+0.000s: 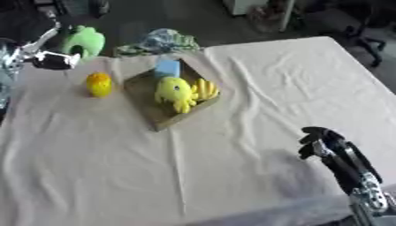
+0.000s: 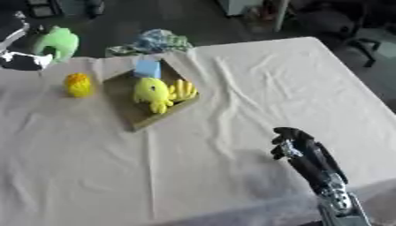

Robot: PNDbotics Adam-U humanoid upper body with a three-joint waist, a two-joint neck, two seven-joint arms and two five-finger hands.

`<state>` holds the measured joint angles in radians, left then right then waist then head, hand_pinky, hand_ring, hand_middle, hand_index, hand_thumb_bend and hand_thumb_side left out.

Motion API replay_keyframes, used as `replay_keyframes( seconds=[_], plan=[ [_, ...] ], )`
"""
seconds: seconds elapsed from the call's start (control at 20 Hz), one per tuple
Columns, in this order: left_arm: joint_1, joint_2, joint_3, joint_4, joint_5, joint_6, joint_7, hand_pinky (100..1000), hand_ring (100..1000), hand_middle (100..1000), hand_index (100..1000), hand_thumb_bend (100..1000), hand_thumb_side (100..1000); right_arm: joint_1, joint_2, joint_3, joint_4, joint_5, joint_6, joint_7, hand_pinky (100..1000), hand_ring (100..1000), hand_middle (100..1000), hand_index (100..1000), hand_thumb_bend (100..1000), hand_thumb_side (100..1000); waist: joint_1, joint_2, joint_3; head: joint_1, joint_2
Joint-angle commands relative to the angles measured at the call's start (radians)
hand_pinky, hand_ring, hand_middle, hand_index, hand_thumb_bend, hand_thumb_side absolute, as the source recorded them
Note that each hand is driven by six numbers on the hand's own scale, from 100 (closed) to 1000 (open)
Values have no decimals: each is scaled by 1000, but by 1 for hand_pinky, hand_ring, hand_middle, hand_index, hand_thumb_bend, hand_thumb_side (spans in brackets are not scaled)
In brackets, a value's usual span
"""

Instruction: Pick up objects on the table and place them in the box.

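On the cloth-covered table (image 1: 255,88), both eye views show the left robot hand (image 1: 54,59) clamped on the green toy (image 1: 83,40).

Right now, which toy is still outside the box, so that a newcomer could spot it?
Start at the shallow brown box on the cloth-covered table. Just left of it, apart from its wall, sits a small yellow toy with an orange top. Unlike the larger yellow plush inside the box, it lies alone on the cloth.
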<state>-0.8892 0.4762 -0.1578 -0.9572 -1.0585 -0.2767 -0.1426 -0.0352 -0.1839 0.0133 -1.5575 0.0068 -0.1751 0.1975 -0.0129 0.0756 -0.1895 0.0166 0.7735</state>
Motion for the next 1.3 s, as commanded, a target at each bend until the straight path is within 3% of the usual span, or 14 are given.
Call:
replay_keyframes(
  seconds=[0.05, 0.35, 0.65, 0.95, 1.05, 1.15, 1.2, 1.3],
  plan=[
    [-32, -56, -24, 10, -39, -25, 4, 416, 297, 259, 444, 100, 250, -9, -13, 3, -9, -3, -1, 5, 509, 531, 554, 754, 100, 564, -14, -9, -4, 8, -4],
    [-19, -158, -49, 76, -139, -54, 11, 464, 346, 313, 496, 100, 244, -9, -9, 10, -7, -6, 0, 13, 510, 531, 553, 754, 100, 567, -22, -8, -19, 17, -4],
    [-7, -179, -40, 121, -213, -48, 18, 535, 426, 397, 580, 100, 240, -11, -6, 12, -7, -7, 0, 15, 510, 531, 554, 754, 100, 570, -22, -6, -20, 17, -4],
    [0, -169, -19, 142, -238, 1, 52, 689, 601, 610, 773, 100, 245, -10, -7, 12, -6, -6, 0, 15, 510, 531, 553, 754, 100, 569, -23, -7, -16, 16, -4],
    [0, -161, -11, 140, -238, 17, 61, 746, 676, 711, 840, 161, 257, -10, -7, 12, -5, -6, 0, 16, 510, 531, 553, 754, 100, 569, -23, -7, -14, 15, -4],
    [-1, -153, -2, 135, -228, 30, 73, 761, 698, 742, 853, 164, 295, -11, -7, 12, -5, -5, 0, 16, 510, 531, 553, 754, 100, 570, -23, -8, -12, 14, -4],
    [-2, -149, 3, 131, -219, 38, 84, 774, 713, 764, 862, 148, 385, -11, -7, 12, -5, -5, 0, 16, 509, 531, 553, 754, 100, 569, -22, -8, -11, 14, -4],
    [-3, -145, 8, 126, -203, 51, 109, 783, 725, 781, 871, 140, 443, -11, -7, 12, -4, -5, 0, 16, 509, 531, 553, 754, 100, 569, -23, -8, -10, 13, -4]
  ],
)
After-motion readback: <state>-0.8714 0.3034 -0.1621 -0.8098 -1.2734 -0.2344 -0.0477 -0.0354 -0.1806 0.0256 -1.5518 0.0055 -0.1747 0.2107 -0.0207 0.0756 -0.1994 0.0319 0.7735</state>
